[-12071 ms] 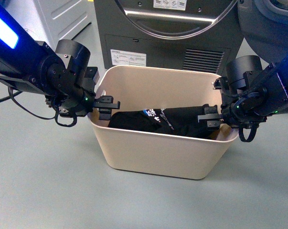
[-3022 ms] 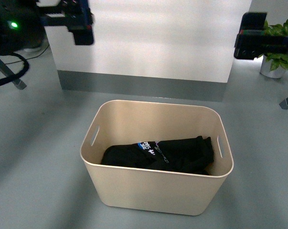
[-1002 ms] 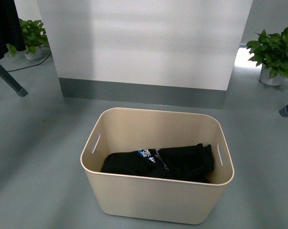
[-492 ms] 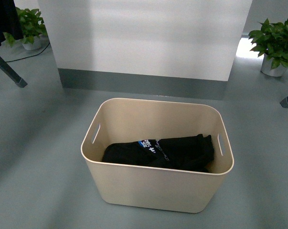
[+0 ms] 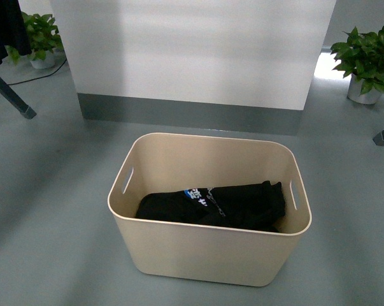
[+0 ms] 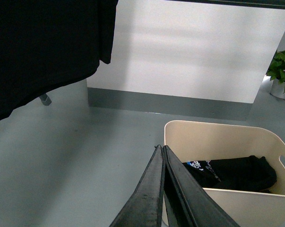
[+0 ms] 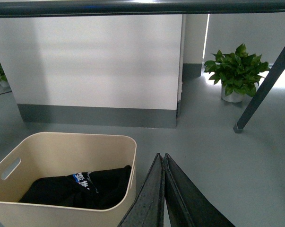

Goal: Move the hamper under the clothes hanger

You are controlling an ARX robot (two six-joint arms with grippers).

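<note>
**Supervisor:** Where is the hamper, and what are your grippers doing?

**Operator:** In my front view the hamper (image 5: 207, 252) stands on the grey floor (image 5: 45, 236) at the centre, towards 6 o'clock, free on all sides. Both arms are raised out of that view. The left gripper (image 6: 162, 153) and the right gripper (image 7: 160, 161) each show their two fingers pressed together, with nothing between them. The bar of the clothes hanger (image 7: 133, 6) passes overhead in the right wrist view, and one angled leg (image 7: 263, 90) comes down at about 3 o'clock. So I judge the tub is already roughly under the bar.

**Supervisor:** How will it handle if you must correct it?

**Operator:** I think it is stiff plastic and light; inside lies only a black garment (image 5: 214, 205), soft and of little weight. The walls look smooth and tapered, so pinching them from outside may slip. I would take it at the slot handle (image 5: 127, 181) on the 9 o'clock wall and the other slot (image 5: 291, 194) on the 3 o'clock wall, one gripper on each rim.
</note>
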